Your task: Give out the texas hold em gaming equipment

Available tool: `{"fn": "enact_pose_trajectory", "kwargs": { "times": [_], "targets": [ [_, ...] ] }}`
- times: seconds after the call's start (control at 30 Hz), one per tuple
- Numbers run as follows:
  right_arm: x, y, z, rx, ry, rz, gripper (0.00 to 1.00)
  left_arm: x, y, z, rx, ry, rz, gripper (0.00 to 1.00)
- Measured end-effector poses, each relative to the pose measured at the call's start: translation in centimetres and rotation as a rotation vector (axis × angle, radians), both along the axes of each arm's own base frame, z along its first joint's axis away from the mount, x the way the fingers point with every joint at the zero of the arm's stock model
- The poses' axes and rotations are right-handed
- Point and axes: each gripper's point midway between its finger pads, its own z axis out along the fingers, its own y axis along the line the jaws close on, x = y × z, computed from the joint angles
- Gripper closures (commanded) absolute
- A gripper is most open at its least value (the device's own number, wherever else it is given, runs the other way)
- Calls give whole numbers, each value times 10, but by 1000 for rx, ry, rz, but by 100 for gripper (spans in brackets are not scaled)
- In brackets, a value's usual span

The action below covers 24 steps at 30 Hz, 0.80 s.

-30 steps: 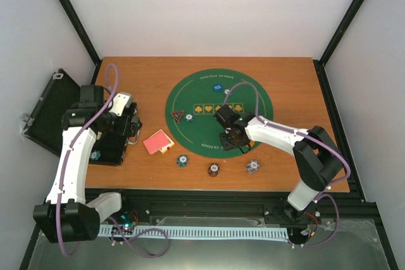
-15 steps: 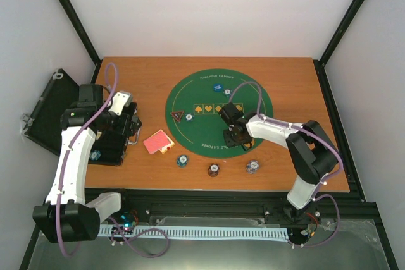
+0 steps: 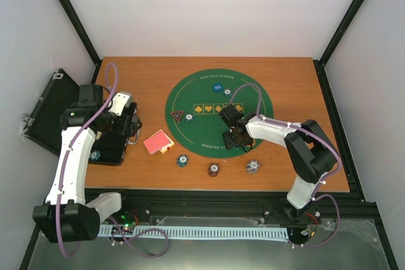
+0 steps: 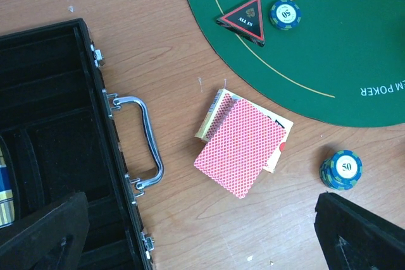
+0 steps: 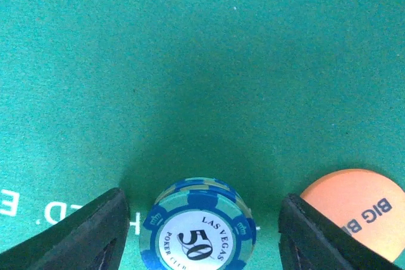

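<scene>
In the right wrist view, a stack of blue striped "50" poker chips (image 5: 200,226) stands on the green mat (image 5: 190,61), between my right gripper's (image 5: 201,245) open fingers with a gap on each side. An orange button disc (image 5: 357,203) lies just right of it. In the top view, the right gripper (image 3: 234,136) is low over the mat's near edge. My left gripper (image 4: 202,245) is open and empty, above the wood beside the red-backed cards (image 4: 243,143). The black red-edged triangle marker (image 4: 243,19) and a chip (image 4: 285,14) lie on the mat. The blue button disc (image 3: 217,87) lies at the mat's far side.
The open black case (image 4: 50,124) with its metal handle (image 4: 142,137) lies left of the cards. A chip stack (image 4: 342,169) stands right of them. Three chip stacks (image 3: 182,160), (image 3: 214,170), (image 3: 252,166) stand on the wood near the front edge.
My right gripper has shifted slightly to the right over the mat's near edge, and its arm has folded in a little. The left arm has barely moved.
</scene>
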Motion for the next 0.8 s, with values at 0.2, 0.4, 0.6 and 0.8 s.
{"fn": "enact_pose_trajectory", "kwargs": {
  "times": [0.2, 0.4, 0.6, 0.8],
  "targets": [
    [3, 4, 22, 2, -28, 10, 29, -1, -1, 0, -3, 3, -2, 0],
    [-15, 57, 76, 70, -142, 127, 23, -1, -1, 0, -1, 2, -5, 0],
    [-78, 101, 79, 97, -116, 272, 19, -1, -1, 0, -1, 3, -6, 0],
    [-104, 92, 54, 61, -49, 272, 18, 0, -1, 2, -1, -1, -6, 0]
  ]
}}
